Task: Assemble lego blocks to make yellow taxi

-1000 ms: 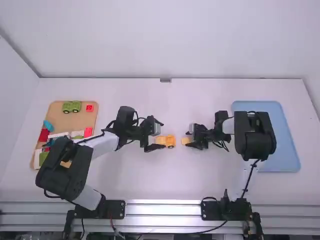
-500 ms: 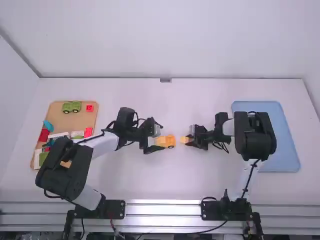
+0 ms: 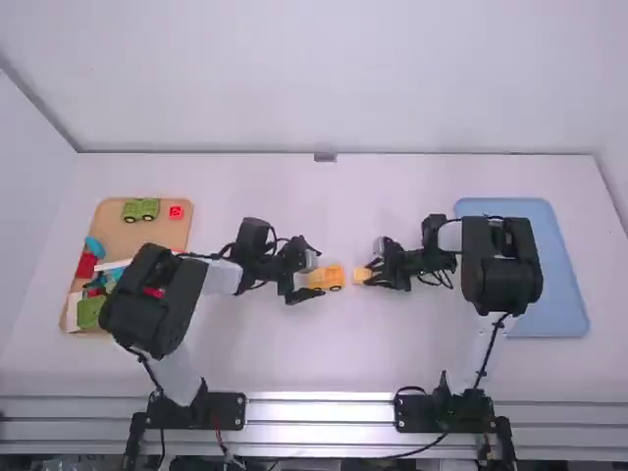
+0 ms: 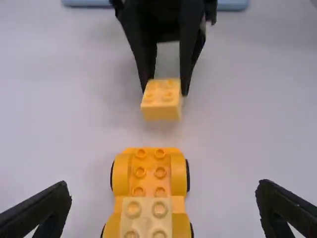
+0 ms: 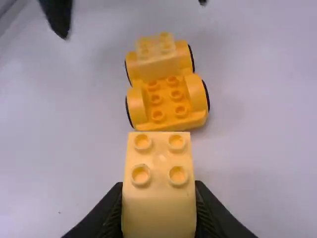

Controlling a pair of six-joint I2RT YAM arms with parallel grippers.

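Yellow block [image 5: 158, 186]: clamped by its sides in the right tool [image 5: 159, 210], near the wheeled base [image 4: 151, 191]. Left tool [image 4: 163, 210]: fingers spread astride the base. Both pieces judged light, rigid, slightly slick; grip the base by its flanks, studs free.

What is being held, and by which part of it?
The right gripper holds a pale yellow block by two opposite sides; the open left gripper holds nothing.

Bright, diffuse light washes over my table [image 3: 343, 353]; faint shadows lie near the small block [image 4: 161, 106], the metal rail [image 3: 319, 410] gleams, and the far tray [image 4: 232, 4] blurs.
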